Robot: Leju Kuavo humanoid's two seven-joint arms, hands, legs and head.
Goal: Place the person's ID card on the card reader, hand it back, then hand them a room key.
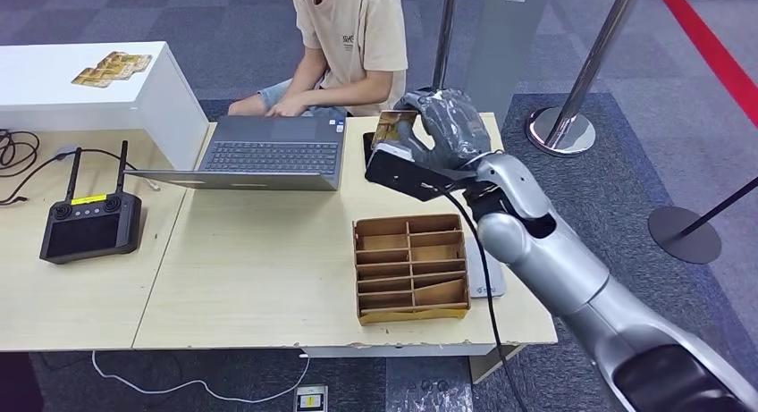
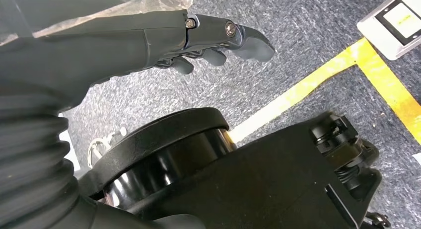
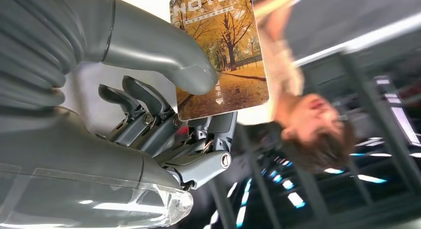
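While the person (image 1: 349, 46) sits behind the desk's (image 1: 259, 278) far edge, the right hand (image 1: 438, 130) pinches a hotel room key card (image 3: 221, 52) above that edge, apparently the closing handover; the left hand (image 2: 208, 38) hangs empty, fingers nearly straight.

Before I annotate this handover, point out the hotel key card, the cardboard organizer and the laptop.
hotel key card (image 3: 221, 50), right wrist view, autumn-tree print.
cardboard organizer (image 1: 410, 267), head view, central divider.
laptop (image 1: 271, 155), head view, keyboard.
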